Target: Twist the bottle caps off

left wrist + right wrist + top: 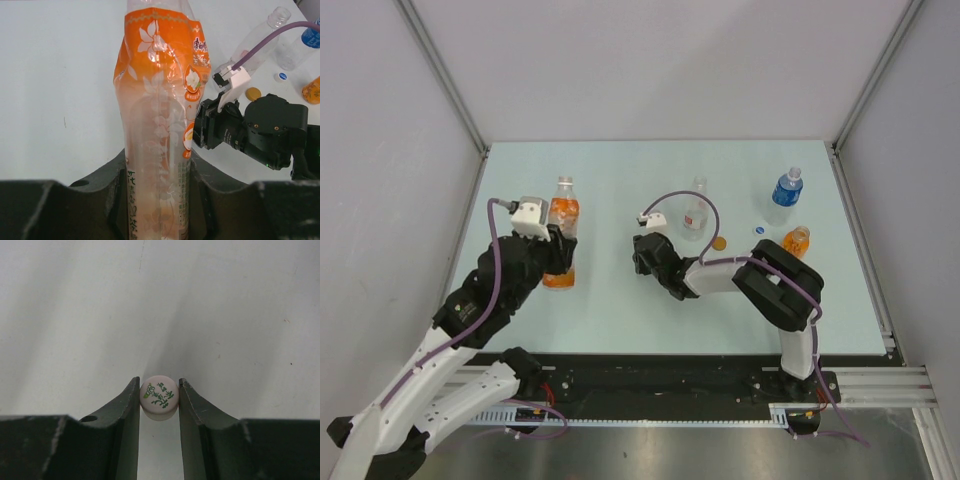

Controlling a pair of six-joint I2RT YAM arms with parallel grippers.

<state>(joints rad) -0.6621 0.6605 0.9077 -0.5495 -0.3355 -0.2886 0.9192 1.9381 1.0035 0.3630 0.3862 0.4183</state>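
From above, the left gripper (560, 244) is clamped around the orange-labelled bottle (563, 213), which is held up in the air above the left part of the table (620, 165). The right gripper (642, 256) sits over the middle of the table, to the right of that bottle and apart from it. A clear bottle (695, 215) stands just beyond it slightly to the right. An orange cap (719, 242) lies on the table right of the clear bottle, and a white cap (758, 230) lies further right. A blue-labelled bottle (783, 195) stands far right, with a small orange bottle (796, 240) nearer, beside the right arm.

In the left wrist view, both fingers (100, 200) press the lower part of the orange-labelled bottle. Its top is cut off by the frame. The right gripper shows to the right, and the loose caps lie beyond it.

In the right wrist view, the fingers (127, 410) pinch a pale cap (159, 398) with green print at their tips, its printed top facing the camera.
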